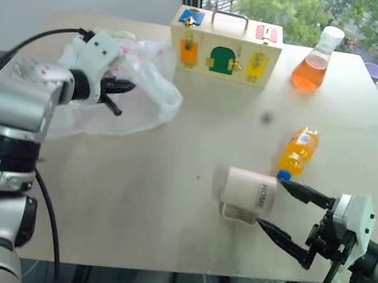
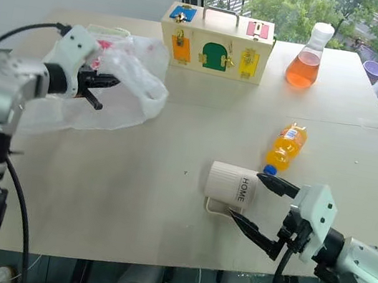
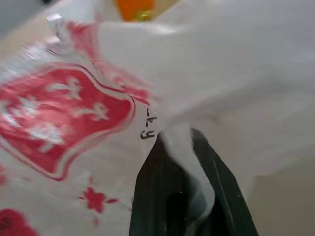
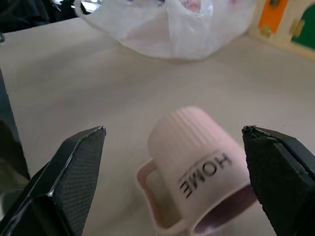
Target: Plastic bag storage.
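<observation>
Left gripper pinched the bag at the tabletop's far left

The left gripper [image 3: 184, 162] was closed on a fold of the bag [image 1: 144, 87], film caught between its fingers; the rest of the bag spread crumpled over the tabletop [image 1: 163, 210] around and beyond that gripper, before the wooden box [image 1: 224, 46]. The right gripper [image 1: 291, 215] stood wide open, holding nothing, well apart from the bag, its fingers either side of the mug [image 1: 249, 193] lying on its side, near an orange bottle [image 1: 298, 151]
</observation>
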{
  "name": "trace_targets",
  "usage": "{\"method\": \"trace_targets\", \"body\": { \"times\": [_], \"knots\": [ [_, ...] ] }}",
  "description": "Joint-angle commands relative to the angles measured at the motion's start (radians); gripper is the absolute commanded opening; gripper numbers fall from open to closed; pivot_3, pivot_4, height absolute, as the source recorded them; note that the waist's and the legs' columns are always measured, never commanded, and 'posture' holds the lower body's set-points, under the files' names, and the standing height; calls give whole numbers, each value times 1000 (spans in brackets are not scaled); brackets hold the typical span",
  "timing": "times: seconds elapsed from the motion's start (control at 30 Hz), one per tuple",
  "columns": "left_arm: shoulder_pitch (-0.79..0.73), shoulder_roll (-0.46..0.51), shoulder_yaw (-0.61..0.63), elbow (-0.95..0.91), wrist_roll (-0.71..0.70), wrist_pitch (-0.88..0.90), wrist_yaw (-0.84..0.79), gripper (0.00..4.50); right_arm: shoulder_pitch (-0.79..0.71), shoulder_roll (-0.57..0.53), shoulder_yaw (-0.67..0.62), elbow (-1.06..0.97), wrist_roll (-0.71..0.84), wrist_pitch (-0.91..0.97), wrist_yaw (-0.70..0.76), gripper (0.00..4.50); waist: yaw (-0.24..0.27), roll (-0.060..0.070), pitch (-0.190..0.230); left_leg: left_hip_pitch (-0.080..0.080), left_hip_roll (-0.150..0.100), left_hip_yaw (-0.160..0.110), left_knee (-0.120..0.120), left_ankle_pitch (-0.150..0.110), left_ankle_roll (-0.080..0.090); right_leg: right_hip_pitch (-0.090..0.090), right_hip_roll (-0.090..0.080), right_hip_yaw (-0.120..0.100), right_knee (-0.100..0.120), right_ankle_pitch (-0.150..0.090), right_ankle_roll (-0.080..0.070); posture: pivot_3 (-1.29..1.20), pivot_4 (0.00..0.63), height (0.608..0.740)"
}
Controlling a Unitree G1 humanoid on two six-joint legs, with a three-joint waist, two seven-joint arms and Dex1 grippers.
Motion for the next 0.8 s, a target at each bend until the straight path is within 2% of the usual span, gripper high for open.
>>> {"method": "trace_targets", "body": {
  "times": [0.03, 0.13, 0.27, 0.4, 0.53, 0.63, 0.8],
  "knots": [
    [-214, -86, 22, -11, -131, 339, 13, 50, -4, 1, -9, 13, 52, 69, -52, 4500, 2, -1, 0, 1, 0, 0, 0, 0, 0, 1, 0, 0, 0, -1, 1, 0, 150, 740],
    [-322, -161, 41, 40, -149, 472, 82, 50, -41, 17, 21, 55, 103, 144, -101, 4500, -4, 0, 0, 1, 0, -3, 3, 0, 0, 4, 0, -3, 0, -1, 2, 0, 150, 740],
    [-401, -224, 38, 87, -148, 507, 156, 50, -148, 81, 92, 173, 106, 211, -171, 4500, -27, 0, 0, 7, 2, -1, 1, 0, 0, 6, 3, 1, 2, -1, 2, 0, 150, 740],
    [-410, -238, 19, 92, -153, 489, 188, 0, -202, 118, 105, 228, 115, 247, -193, 3297, -29, 2, 2, 9, 2, 1, -1, 0, 0, 6, 3, 3, 2, -1, 1, 0, 150, 740],
    [-403, -260, 13, 91, -156, 467, 218, 0, -251, 140, 157, 237, 180, 289, -138, 1303, -23, 2, 2, 9, 1, 1, -1, 0, 0, 6, 3, 4, 1, 0, 0, 0, 150, 740],
    [-401, -265, -3, 104, -151, 437, 225, 0, -321, 171, 199, 243, 253, 337, -125, 40, -26, 2, 2, 9, 1, 2, -1, 0, 0, 5, 2, 5, 0, 0, 0, 0, 150, 740],
    [-400, -282, -14, 130, -151, 401, 237, 0, -409, 230, 232, 266, 333, 392, -163, 40, -23, 2, 2, 9, 1, 1, -1, 0, 0, 5, 2, 4, 1, 0, -1, 0, 150, 740]
  ]
}}
